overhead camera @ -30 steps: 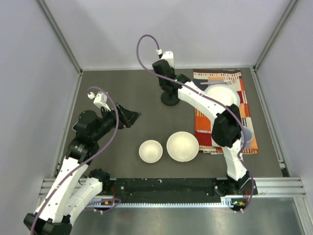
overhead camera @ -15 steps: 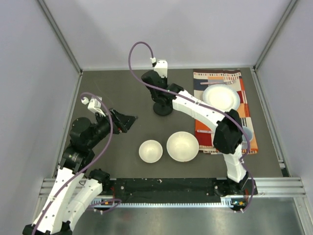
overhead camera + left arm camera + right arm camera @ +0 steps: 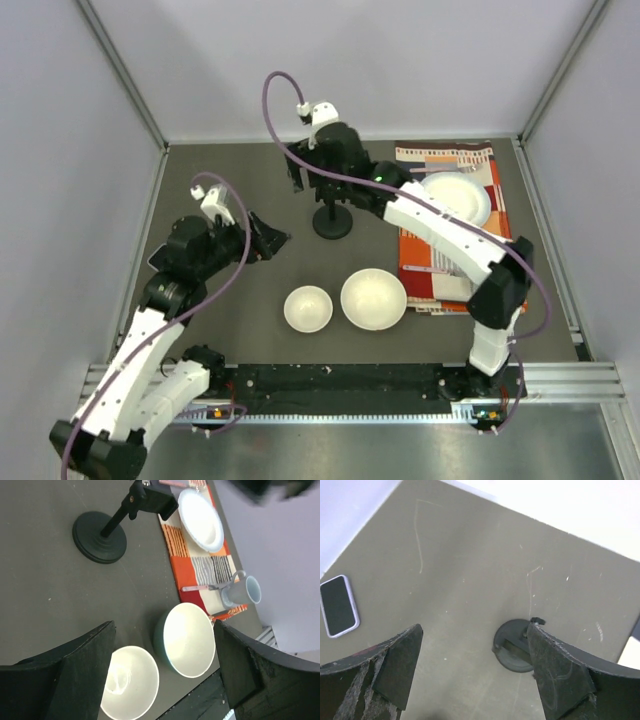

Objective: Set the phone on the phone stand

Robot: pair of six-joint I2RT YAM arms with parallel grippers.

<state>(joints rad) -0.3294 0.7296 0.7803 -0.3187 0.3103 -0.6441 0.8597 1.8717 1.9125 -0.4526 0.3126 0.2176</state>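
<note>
The phone (image 3: 339, 605) lies flat, screen up, on the dark table, far left in the right wrist view; the top view shows it only partly. The black phone stand (image 3: 333, 222) stands upright at mid-table, its disc base and cradle bare (image 3: 100, 535) (image 3: 512, 650). My right gripper (image 3: 310, 178) (image 3: 477, 665) hovers open just above and left of the stand's top, holding nothing. My left gripper (image 3: 268, 238) (image 3: 162, 660) is open and empty to the left of the stand, over the two bowls in its own view.
A small white bowl (image 3: 308, 308) and a larger teal-sided bowl (image 3: 373, 298) sit near the front. A striped cloth (image 3: 450, 225) at the right carries a white plate (image 3: 455, 195), a spoon (image 3: 200, 587) and a mug (image 3: 242, 591). Grey walls enclose the table.
The right gripper was shut at the stand's top and shifted it left and nearer. It has since opened and drawn back up-left. The left arm shifted slightly.
</note>
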